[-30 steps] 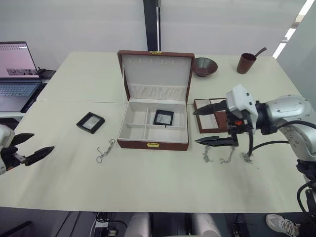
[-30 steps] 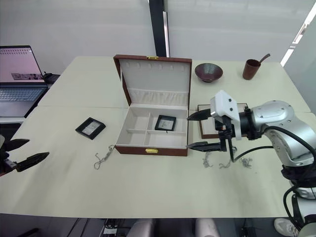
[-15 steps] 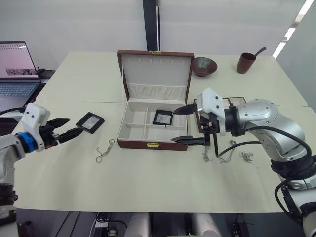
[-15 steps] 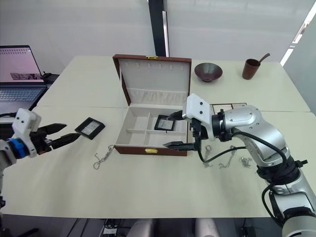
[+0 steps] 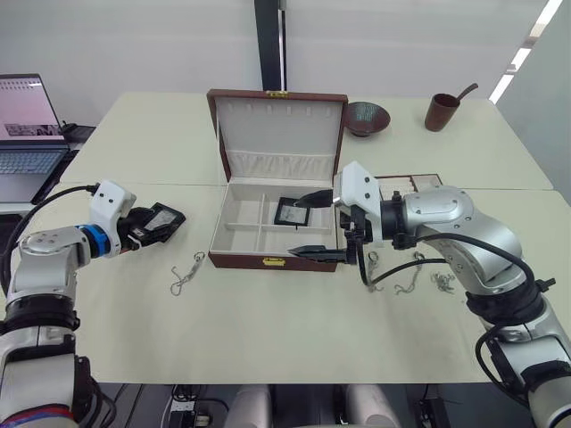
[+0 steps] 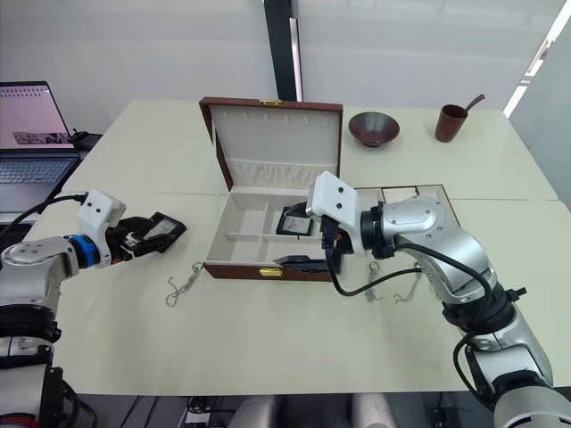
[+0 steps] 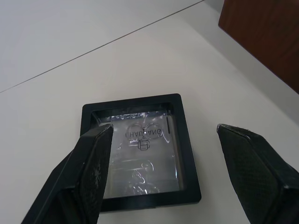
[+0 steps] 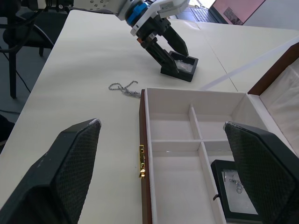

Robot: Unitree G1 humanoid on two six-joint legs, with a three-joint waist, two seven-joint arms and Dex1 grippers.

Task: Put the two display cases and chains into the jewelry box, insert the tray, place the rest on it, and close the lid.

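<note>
Display case (image 7: 140, 161) lies flat on the table beside the jewelry box (image 5: 272, 227), sitting between the left gripper's (image 5: 150, 226) wide-spread fingers. Right gripper (image 5: 314, 225) gapes wide over the box, near the second case (image 5: 293, 212) inside.

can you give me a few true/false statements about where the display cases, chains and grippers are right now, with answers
1. One display case lies inside the jewelry box. True.
2. The left gripper is shut on the other display case. False: its fingers are spread apart, one on either side of the case, which lies on the table.
3. The lid is closed. False: it stands open, cream lining showing.
4. A chain lies on the table left of the box. True.
5. The right gripper holds a chain. False: it is open and holds nothing, at the box's right side.
6. The tray sits outside the box, to its right. True.
</note>
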